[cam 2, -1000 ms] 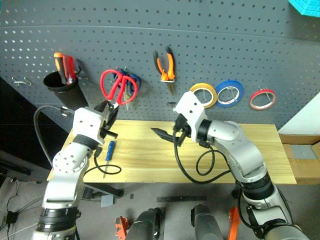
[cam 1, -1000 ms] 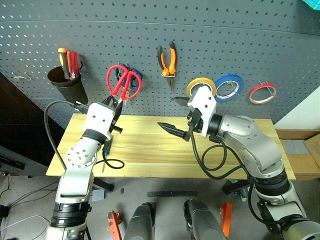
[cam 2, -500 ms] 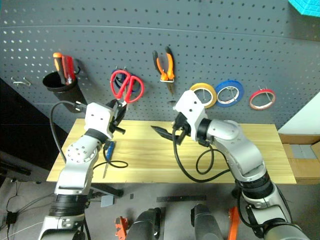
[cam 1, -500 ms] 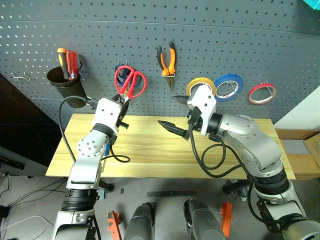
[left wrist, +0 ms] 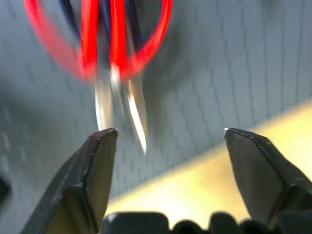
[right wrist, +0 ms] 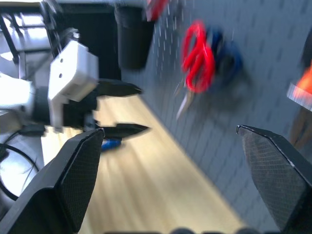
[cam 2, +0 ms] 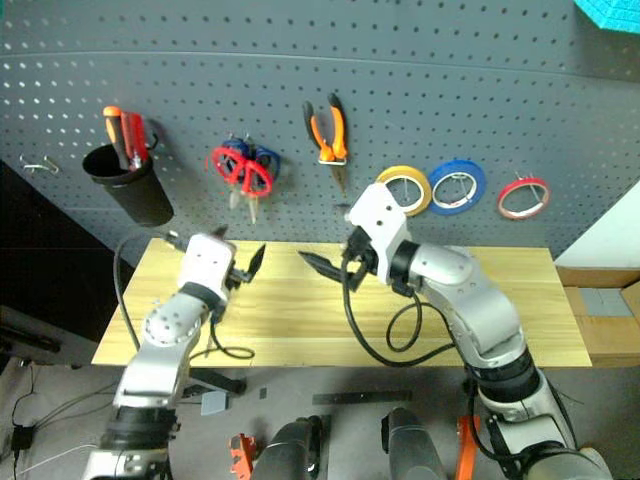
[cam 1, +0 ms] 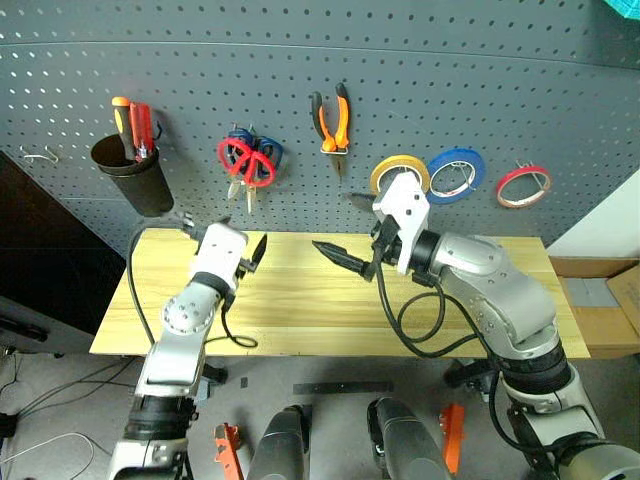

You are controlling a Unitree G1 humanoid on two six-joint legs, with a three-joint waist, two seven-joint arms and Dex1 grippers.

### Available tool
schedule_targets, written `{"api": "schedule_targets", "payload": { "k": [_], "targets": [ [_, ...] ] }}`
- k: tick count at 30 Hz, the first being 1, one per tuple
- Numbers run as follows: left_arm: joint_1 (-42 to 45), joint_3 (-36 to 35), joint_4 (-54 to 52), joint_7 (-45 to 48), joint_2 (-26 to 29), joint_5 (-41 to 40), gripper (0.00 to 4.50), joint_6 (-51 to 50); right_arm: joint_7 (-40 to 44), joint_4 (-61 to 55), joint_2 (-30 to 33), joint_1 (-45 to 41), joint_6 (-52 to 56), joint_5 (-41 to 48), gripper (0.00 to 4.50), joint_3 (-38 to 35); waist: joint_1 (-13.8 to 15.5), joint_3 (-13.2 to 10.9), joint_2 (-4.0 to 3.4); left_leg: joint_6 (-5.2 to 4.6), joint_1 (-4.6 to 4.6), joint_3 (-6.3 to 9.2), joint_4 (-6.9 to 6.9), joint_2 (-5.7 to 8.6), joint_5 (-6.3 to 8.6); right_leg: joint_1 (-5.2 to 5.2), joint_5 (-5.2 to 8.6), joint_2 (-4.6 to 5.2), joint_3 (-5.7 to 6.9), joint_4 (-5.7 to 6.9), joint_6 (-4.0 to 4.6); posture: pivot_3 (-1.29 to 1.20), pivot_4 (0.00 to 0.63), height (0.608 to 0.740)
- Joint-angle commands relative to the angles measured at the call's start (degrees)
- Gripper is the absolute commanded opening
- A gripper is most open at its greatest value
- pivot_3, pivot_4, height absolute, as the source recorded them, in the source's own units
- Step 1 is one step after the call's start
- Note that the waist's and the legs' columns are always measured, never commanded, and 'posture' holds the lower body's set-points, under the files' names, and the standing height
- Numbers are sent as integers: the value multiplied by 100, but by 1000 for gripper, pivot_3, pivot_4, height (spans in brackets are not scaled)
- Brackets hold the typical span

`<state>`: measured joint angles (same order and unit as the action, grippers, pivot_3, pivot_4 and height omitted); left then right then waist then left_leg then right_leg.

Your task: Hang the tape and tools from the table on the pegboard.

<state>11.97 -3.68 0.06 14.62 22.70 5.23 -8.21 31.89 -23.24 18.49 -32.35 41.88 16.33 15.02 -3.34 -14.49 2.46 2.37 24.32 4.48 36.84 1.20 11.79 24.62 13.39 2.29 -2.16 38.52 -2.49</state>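
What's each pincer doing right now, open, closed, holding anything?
Left pincer: open, holding nothing; red-handled scissors hang on the pegboard.
Right pincer: open, holding nothing.

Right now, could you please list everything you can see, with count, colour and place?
Pegboard: one, dark grey, behind the table.
Table: one, light wood.
Cup: one, black, hung far left, holding red and orange screwdrivers.
Scissors: two, red over blue, hung together.
Pliers: one, orange and black, hung centre.
Tape: three, yellow, blue, red, hung right.
Screwdriver: one, blue, on the table.
Left hand: open, below the scissors.
Right hand: open, over the table.
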Motion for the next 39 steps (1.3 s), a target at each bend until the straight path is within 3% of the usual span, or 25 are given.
{"api": "schedule_targets", "payload": {
  "k": [1,10,19,22,29,35,39],
  "targets": [
    [-78,-305,-17,144,90,-309,3641,-572,-327,-301,-166,175,440,-113,4500,336,0,0,0,0,0,1,2,0,0,-1,0,0,0,1,0,-58,229,740],
    [626,-1031,1352,184,412,-967,3641,-2591,-1035,-174,-984,-191,2539,-77,4500,951,-12,-2,-3,0,-6,15,6,-3,-1,-1,2,-6,2,5,-1,-41,241,740],
    [1867,-634,3471,743,685,-970,3641,-2956,-1180,458,-1507,-891,2618,-177,4500,869,4,-2,-2,1,-6,14,1,3,0,-6,1,-1,14,-1,-1,-58,240,740],
    [2203,-584,4149,740,697,-930,3033,-2782,-1171,582,-1541,-1080,2503,-200,4500,907,-2,-2,-2,1,-6,16,-6,1,0,-1,1,-1,13,0,0,-58,240,740],
    [2449,-674,4775,579,754,-961,522,-2520,-1167,671,-1540,-1283,2385,-214,4500,942,-13,-2,-2,2,-5,19,-11,1,0,3,1,4,7,-1,0,-74,231,740],
    [2175,-920,4405,421,688,-1166,473,-2438,-1133,746,-1499,-1442,2277,-255,4500,920,-35,-2,-1,2,-6,22,-12,1,0,5,0,5,5,0,0,-72,220,740],
    [1811,-959,3072,776,644,-1416,473,-2035,-862,520,-1273,-1511,2264,-116,4500,866,-38,-2,-1,2,-2,24,-16,1,0,11,0,15,4,-1,1,-74,216,740]
  ]
}}
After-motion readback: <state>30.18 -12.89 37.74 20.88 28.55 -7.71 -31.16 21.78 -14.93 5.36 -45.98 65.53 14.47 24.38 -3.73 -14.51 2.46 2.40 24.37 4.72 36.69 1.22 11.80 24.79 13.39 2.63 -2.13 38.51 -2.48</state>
